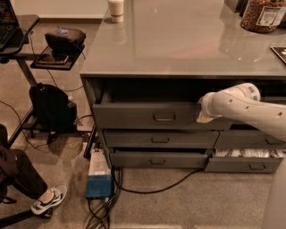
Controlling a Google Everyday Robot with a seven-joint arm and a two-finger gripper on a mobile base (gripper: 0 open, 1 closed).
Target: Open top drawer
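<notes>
The top drawer (163,116) is the wide grey metal drawer right under the countertop, with a small loop handle (164,117) in the middle of its front. It stands pulled out a little, with a dark gap above its front edge. My white arm (250,105) reaches in from the right. My gripper (203,112) is at the right end of the drawer's front, at its top edge. The drawer's inside is hidden in shadow.
Two narrower grey drawers (159,139) sit below, and a drawer with white contents (248,153) stands open at lower right. A blue-and-white box (99,176) and cables lie on the floor. A backpack (52,107), a side desk and a seated person's leg (27,183) are at left. A cup (116,10) and a jar (263,15) stand on the countertop (178,44).
</notes>
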